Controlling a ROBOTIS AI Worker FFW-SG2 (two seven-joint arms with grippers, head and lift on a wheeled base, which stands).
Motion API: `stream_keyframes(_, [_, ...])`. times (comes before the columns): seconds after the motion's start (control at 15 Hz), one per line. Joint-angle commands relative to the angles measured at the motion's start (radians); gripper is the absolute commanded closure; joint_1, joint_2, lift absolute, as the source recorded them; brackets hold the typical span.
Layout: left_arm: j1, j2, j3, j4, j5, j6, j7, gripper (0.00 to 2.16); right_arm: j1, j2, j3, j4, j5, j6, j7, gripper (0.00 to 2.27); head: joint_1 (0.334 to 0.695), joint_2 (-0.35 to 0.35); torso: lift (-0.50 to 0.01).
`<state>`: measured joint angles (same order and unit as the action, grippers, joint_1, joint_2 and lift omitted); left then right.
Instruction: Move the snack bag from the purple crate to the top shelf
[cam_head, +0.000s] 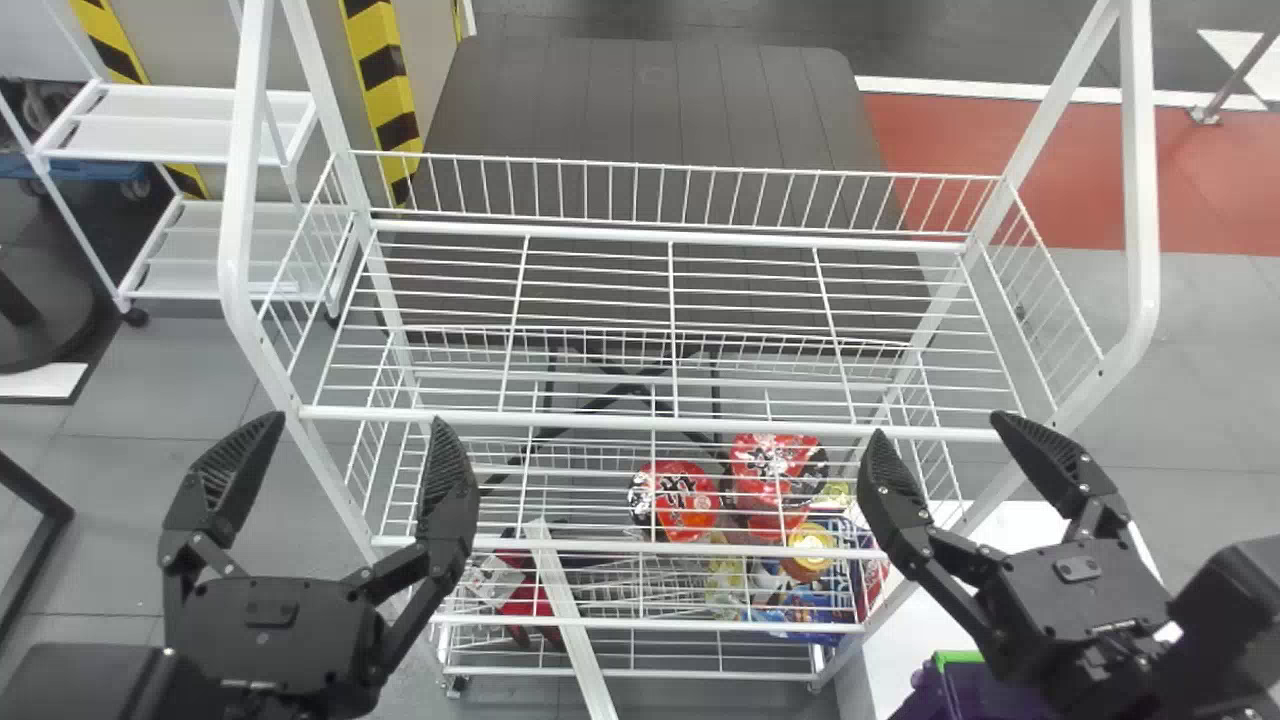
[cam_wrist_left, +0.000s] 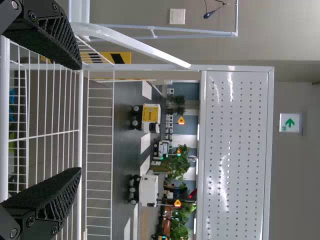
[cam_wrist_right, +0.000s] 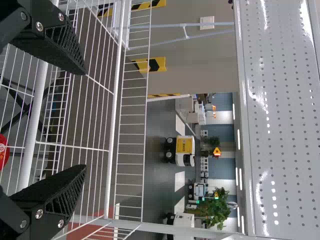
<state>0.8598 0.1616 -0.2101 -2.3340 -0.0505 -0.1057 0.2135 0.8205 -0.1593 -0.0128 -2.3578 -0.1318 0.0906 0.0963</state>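
My left gripper (cam_head: 345, 480) stands open at the rack's front left in the head view, nothing between its fingers. In the left wrist view the left gripper (cam_wrist_left: 80, 117) has its fingers wide apart before the wire shelf. At the front right is my right gripper (cam_head: 955, 470), open and empty; the right gripper (cam_wrist_right: 86, 120) shows the same spread in its wrist view. The top shelf (cam_head: 670, 240) is a white wire basket holding nothing. Part of the purple crate (cam_head: 985, 690) with a green edge lies at the bottom right, partly behind the right arm. I cannot make out a snack bag inside.
Lower rack levels hold red packages (cam_head: 680, 500), a yellow-lidded jar (cam_head: 810, 545) and other packs. The rack's white posts (cam_head: 245, 200) rise on both sides. A white surface (cam_head: 920, 640) stands by the crate, and a dark grey table stands behind the rack.
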Motion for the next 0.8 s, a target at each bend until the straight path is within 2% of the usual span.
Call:
stream_keyframes(0.0, [0.004, 0.001, 0.0, -0.004, 0.001, -0.002, 0.0, 0.09, 0.005, 0.0, 0.0, 0.0, 0.0, -0.03, 0.0, 0.17, 0.695, -0.06, -0.031])
stream_keyframes(0.73, [0.008, 0.007, -0.002, -0.001, 0.017, -0.012, -0.017, 0.09, 0.011, 0.0, 0.0, -0.001, -0.005, -0.051, 0.005, 0.17, 0.695, -0.065, -0.075])
